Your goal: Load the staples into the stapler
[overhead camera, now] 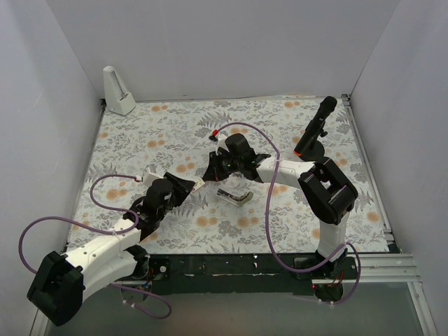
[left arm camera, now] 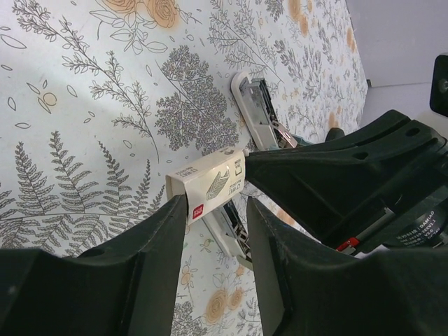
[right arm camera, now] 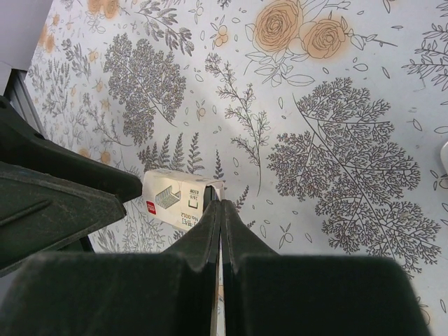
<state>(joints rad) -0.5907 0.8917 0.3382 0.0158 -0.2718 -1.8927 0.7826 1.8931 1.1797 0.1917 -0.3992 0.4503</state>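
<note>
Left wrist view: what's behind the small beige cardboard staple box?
The pale opened stapler with silver rail, on the floral tablecloth; the beige cardboard box hides its middle. The box's contents can't be seen.

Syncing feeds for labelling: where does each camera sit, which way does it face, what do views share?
Top external: above, behind the bases, looking down at the table; both arms show.
Left wrist: on the left arm, looking past the left gripper to the staple box and stapler; right gripper at right.
Right wrist: on the right arm, looking past its shut fingers at the staple box.
Shared: both wrist views see the staple box, from opposite ends.
</note>
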